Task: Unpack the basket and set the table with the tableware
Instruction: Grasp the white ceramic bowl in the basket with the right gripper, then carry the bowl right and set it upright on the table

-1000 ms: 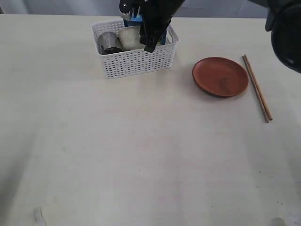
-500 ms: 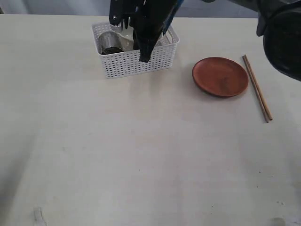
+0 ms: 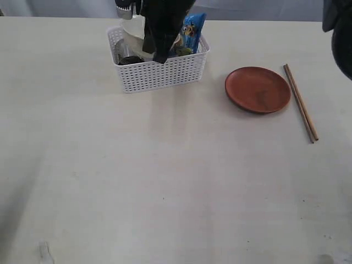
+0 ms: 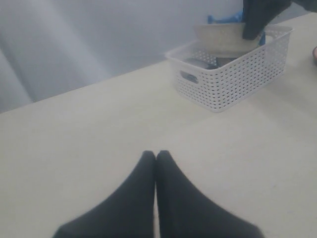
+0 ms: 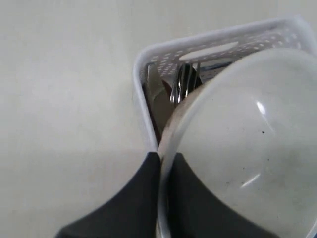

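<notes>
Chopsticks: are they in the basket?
No, the chopsticks lie on the table just right of the plate, well away from the basket.

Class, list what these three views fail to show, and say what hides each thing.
1. Right wrist view: the bowl, pinched by the right gripper, hides most of the basket; only parts of the knife and fork show.
2. Exterior view: the right arm covers the bowl and the basket's middle.
3. Left wrist view: the basket's contents are blurred, partly behind its wall.
</notes>
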